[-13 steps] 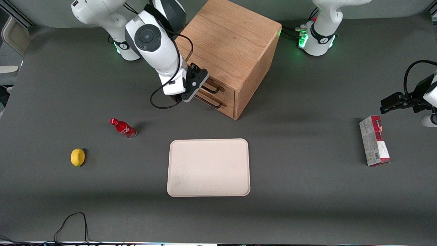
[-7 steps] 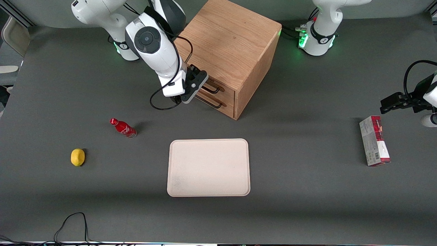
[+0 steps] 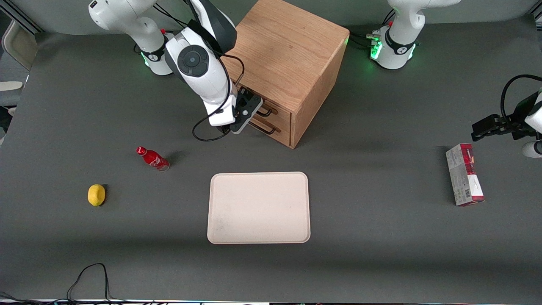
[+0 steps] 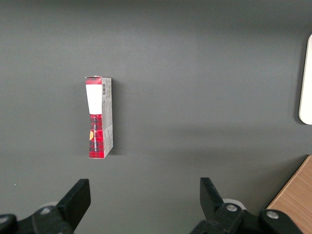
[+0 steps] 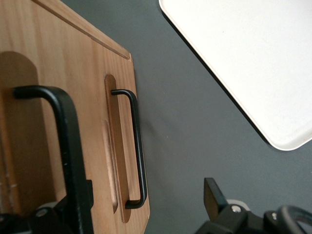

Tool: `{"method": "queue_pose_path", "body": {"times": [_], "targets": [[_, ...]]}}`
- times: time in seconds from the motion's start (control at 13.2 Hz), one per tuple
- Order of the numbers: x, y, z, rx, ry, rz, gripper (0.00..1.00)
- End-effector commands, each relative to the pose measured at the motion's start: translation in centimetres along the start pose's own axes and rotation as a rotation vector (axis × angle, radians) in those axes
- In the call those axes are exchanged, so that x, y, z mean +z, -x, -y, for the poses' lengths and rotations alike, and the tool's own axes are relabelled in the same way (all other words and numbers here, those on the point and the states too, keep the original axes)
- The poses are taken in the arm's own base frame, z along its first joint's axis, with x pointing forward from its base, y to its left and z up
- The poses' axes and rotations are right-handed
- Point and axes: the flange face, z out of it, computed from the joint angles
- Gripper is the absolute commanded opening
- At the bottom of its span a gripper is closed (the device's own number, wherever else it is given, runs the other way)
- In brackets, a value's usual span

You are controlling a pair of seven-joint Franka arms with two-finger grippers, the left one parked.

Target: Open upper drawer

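Observation:
The oak cabinet (image 3: 288,55) stands at the back of the table. Its upper drawer (image 3: 281,111) sits flush and shut, with its black wire handle (image 3: 267,112) partly covered by my hand. My right gripper (image 3: 247,112) is right in front of the drawer fronts, level with the handles. In the right wrist view the upper handle (image 5: 63,141) looms close against one finger. The bottom drawer's handle (image 5: 134,146) lies farther off, between the spread fingers. The gripper (image 5: 146,195) is open and holds nothing.
A cream tray (image 3: 258,207) lies nearer the front camera than the cabinet and also shows in the right wrist view (image 5: 253,58). A red bottle (image 3: 152,158) and a lemon (image 3: 96,195) lie toward the working arm's end. A red-grey box (image 3: 464,180) lies toward the parked arm's end.
My gripper has moved slightly lower, closing in on the drawer fronts and covering more of the handles. The drawers have not moved.

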Motion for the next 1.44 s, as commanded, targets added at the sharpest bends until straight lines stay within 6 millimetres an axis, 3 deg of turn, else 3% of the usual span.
{"method": "queue_pose_path", "body": {"times": [0.0, 0.53, 1.36], "targets": [[0.3, 0.0, -0.8, -0.018, 0.021, -0.009, 1.00], [-2.7, 0.0, -3.9, 0.001, 0.090, -0.036, 1.00], [-3.6, -0.9, -9.0, 0.039, 0.161, -0.041, 1.00]]}}
